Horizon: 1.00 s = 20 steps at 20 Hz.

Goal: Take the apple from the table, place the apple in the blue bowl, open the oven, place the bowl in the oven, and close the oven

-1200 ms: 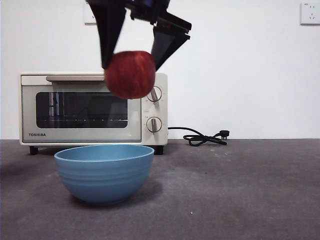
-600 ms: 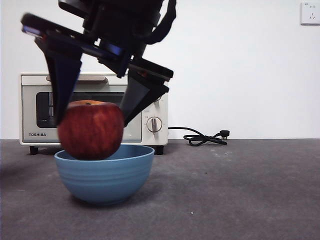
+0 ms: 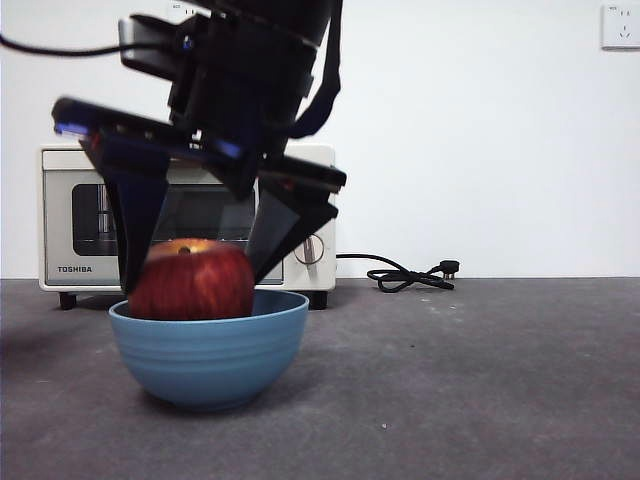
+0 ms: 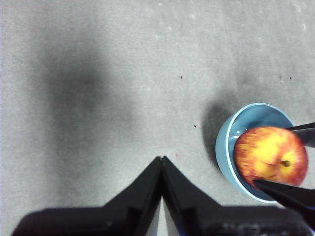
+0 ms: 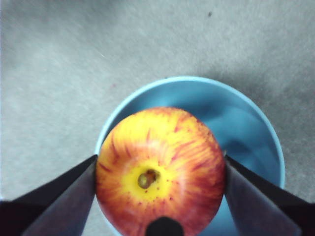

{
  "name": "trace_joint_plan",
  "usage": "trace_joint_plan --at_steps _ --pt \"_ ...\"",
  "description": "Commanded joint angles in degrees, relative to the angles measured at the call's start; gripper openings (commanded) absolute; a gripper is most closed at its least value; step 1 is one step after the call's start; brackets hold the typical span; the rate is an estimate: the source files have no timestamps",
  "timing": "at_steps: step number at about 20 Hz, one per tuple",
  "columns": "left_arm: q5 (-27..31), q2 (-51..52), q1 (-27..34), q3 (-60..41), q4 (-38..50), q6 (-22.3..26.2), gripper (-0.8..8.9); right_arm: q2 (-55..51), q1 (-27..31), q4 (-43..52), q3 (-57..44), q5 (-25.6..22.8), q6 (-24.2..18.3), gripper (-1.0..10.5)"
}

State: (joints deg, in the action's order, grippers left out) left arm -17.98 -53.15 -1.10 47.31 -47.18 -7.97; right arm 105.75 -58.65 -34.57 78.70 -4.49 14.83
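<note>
The one word I can read is TOSHIBA (image 3: 73,269), printed in dark letters low on the front of the cream oven (image 3: 60,200) that stands at the back of the table against the wall; the marks around its two knobs (image 3: 308,249) are too small to make out. My right gripper (image 3: 195,270) hangs big and dark in front of that oven, covering much of its glass door and its upper knob. Its two jaws are spread to the width of the apple (image 5: 160,167) and pressed against its sides, so I have the fruit in hand, stem up, its lower half sunk inside the blue bowl (image 3: 210,350) and its top showing above the rim; whether it touches the bowl's floor I cannot tell. The bowl sits on the table in front of the oven, nearer the camera. My left gripper (image 4: 161,164) waits above bare table off to one side of the bowl, jaws pressed together with nothing between them. A black cord (image 3: 400,275) lies coiled beside the oven with its plug loose. The table (image 3: 480,380) is dark grey and mottled, the wall plain white, with a socket plate (image 3: 620,25) high in one corner.
</note>
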Motion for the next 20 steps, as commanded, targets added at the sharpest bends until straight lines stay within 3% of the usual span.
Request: trace_joint_plan --at_steps 1,7,10,13,15,20 --pt "0.0 -0.02 -0.11 0.07 0.15 0.74 -0.04 2.21 -0.11 0.61 -0.33 -0.22 0.63 -0.1" --pt "0.0 -0.02 -0.11 0.07 0.13 1.11 -0.04 4.76 -0.15 -0.57 -0.33 -0.31 0.7 0.2" --pt "0.0 -0.02 -0.11 0.07 0.15 1.14 -0.04 4.76 -0.11 -0.63 -0.33 -0.63 1.49 2.5" --pt "0.0 -0.02 -0.11 0.07 0.15 1.55 -0.04 4.76 -0.13 -0.61 -0.33 -0.72 1.53 3.7" --pt "0.0 -0.02 -0.13 0.07 0.13 2.01 -0.04 4.76 -0.15 -0.59 -0.33 -1.18 1.77 5.5" --pt "0.0 -0.02 -0.11 0.07 0.13 2.01 -0.04 4.02 -0.17 -1.99 0.63 -1.97 1.73 5.7"
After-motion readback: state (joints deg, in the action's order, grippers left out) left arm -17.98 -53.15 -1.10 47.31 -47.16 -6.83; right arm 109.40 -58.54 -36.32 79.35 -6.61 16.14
